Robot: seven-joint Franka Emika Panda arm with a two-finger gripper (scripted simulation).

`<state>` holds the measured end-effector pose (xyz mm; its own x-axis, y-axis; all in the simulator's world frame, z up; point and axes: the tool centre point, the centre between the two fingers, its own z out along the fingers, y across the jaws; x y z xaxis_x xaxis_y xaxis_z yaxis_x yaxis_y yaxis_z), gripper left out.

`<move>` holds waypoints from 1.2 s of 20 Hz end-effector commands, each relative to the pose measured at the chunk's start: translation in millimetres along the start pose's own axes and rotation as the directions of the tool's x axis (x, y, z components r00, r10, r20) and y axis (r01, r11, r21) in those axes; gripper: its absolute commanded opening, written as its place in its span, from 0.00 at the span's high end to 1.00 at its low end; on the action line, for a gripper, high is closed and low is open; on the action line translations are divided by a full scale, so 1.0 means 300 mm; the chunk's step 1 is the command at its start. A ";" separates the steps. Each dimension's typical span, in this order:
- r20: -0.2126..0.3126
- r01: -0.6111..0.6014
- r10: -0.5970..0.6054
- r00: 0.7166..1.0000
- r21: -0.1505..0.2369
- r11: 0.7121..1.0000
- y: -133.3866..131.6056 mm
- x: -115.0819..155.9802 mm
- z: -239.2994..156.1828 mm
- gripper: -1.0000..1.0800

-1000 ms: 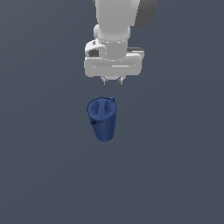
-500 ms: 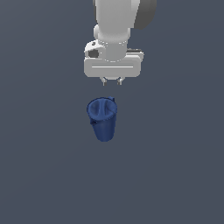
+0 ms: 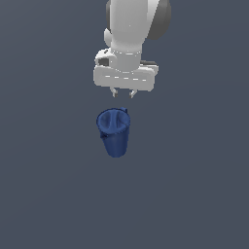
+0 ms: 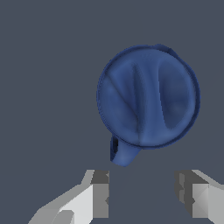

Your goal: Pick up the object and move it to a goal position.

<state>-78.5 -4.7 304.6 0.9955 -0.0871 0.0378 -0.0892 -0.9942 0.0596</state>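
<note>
Below end effector point(image 3: 123, 92): unmarked pitcher point(image 3: 115, 132).

Dark blue pitcher point(image 3: 114, 131), white fingers point(image 4: 94, 199)

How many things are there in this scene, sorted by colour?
Dark blue: 1, the cup-like pitcher standing upright on the floor.
White and grey: 1, the robot arm with its open claw above the pitcher.
Total: 2 things.
</note>
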 end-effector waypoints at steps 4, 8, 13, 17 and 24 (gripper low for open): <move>-0.035 -0.093 0.092 0.995 -0.035 0.995 0.009 -0.006 0.042 0.38; -0.066 -0.162 0.158 0.985 -0.053 0.985 0.013 -0.013 0.073 0.38; -0.107 -0.243 0.236 0.966 -0.066 0.968 0.013 -0.023 0.111 0.38; -0.141 -0.305 0.293 0.946 -0.067 0.950 0.010 -0.033 0.140 0.38; -0.196 -0.403 0.386 0.901 -0.052 0.914 -0.003 -0.055 0.188 0.38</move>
<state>-91.6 -7.0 250.9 0.8695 -0.4317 0.2401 -0.4641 -0.8803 0.0981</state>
